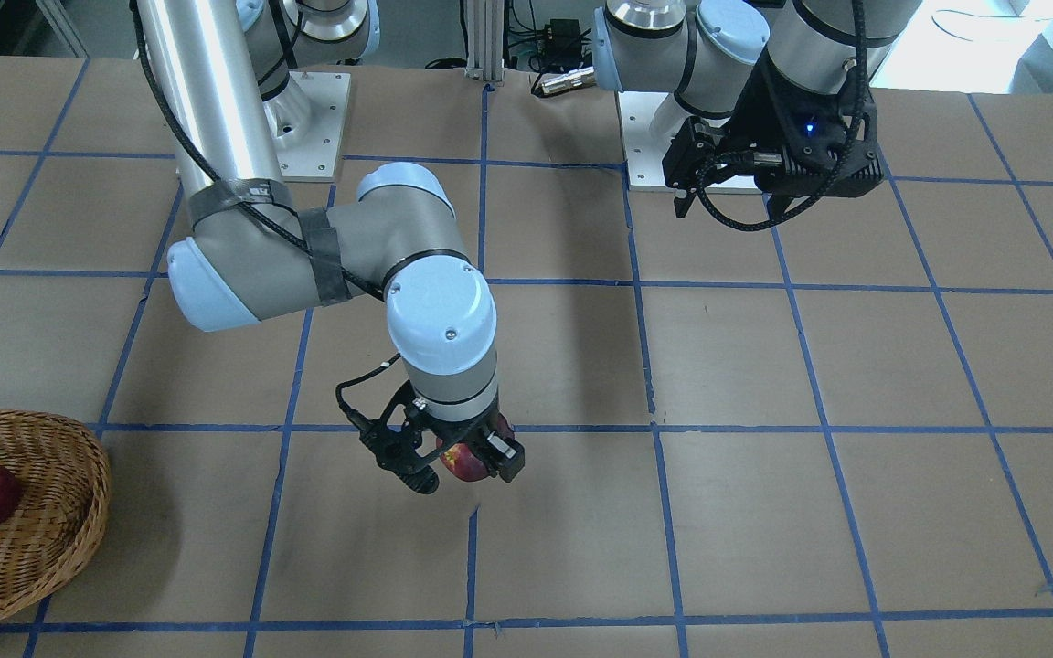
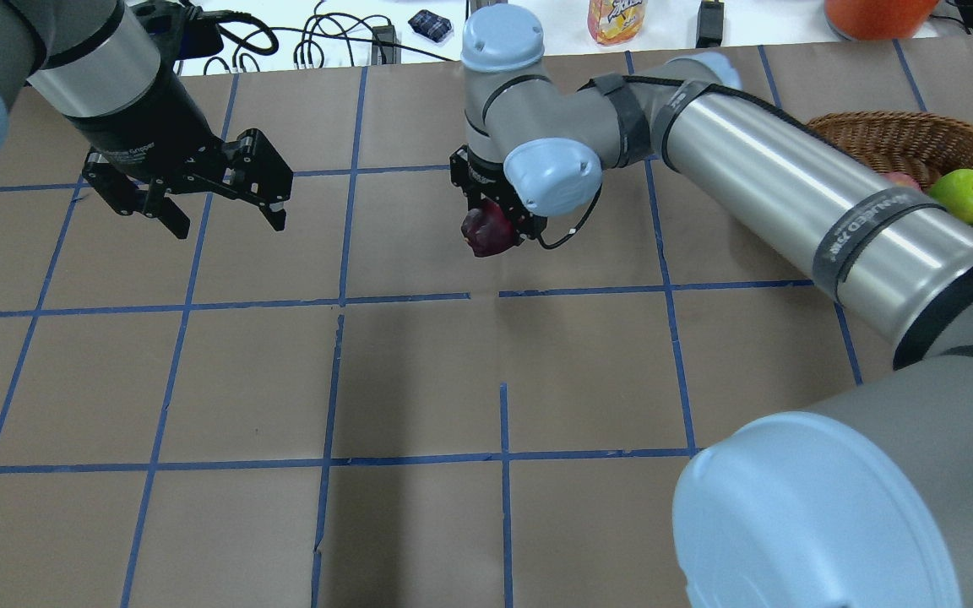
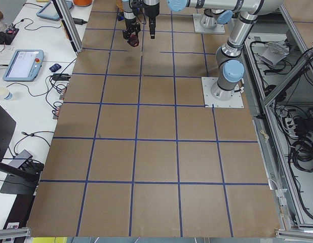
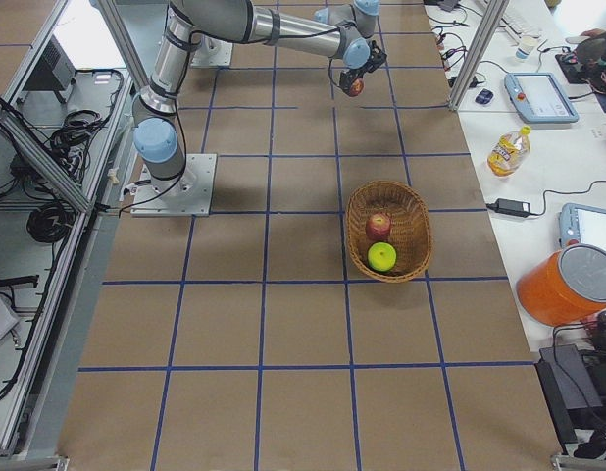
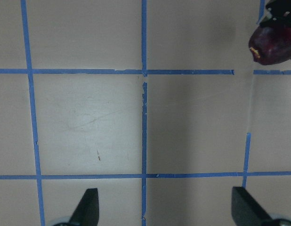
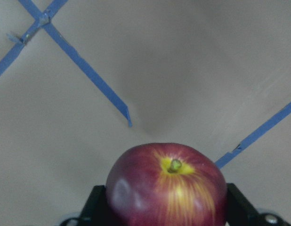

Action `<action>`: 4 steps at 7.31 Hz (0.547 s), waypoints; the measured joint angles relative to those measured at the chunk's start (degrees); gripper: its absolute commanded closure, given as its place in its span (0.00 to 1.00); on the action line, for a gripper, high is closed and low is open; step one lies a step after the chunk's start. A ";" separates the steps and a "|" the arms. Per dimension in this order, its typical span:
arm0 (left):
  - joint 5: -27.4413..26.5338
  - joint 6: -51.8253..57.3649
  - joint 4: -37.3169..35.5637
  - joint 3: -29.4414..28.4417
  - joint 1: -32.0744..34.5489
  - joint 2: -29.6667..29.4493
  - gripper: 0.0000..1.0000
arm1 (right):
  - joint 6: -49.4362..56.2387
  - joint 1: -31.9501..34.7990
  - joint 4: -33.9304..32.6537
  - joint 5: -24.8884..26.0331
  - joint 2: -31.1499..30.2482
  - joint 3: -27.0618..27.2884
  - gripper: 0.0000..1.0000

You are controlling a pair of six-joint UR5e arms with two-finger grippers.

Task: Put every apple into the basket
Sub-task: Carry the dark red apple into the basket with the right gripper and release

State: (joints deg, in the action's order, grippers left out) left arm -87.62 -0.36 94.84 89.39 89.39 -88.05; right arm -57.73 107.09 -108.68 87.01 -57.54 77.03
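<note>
You see the oval wicker basket (image 4: 422, 232), thick-rimmed and woven, cradling two round apples: one glossy lime-green apple (image 4: 382, 257) and one red apple (image 4: 379, 227). Well apart from the basket, the right gripper (image 1: 464, 466) clamps a third, the maroon apple (image 6: 166, 186), streaked yellow at its stem. Farther from the basket, the black left gripper (image 2: 228, 225) gapes wide.

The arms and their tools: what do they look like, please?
The left arm and right arm have silver tubes, grey joints, pale blue caps. Grey tape binds a black cable to the right one. The left tool and right tool are black, two-fingered.
</note>
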 measured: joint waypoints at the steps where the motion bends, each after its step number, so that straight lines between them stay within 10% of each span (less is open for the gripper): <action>1: -0.02 0.00 0.00 0.00 0.00 0.02 0.00 | 5.84 -3.58 7.01 0.23 -1.82 -2.24 1.00; 4: -0.06 -0.07 0.00 0.00 -0.01 0.09 0.00 | 27.08 -17.09 18.12 2.43 -5.82 -4.07 1.00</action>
State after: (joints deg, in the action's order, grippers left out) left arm -87.69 -0.43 94.83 89.38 89.38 -87.96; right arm -30.65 89.99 -90.56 89.44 -63.36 72.96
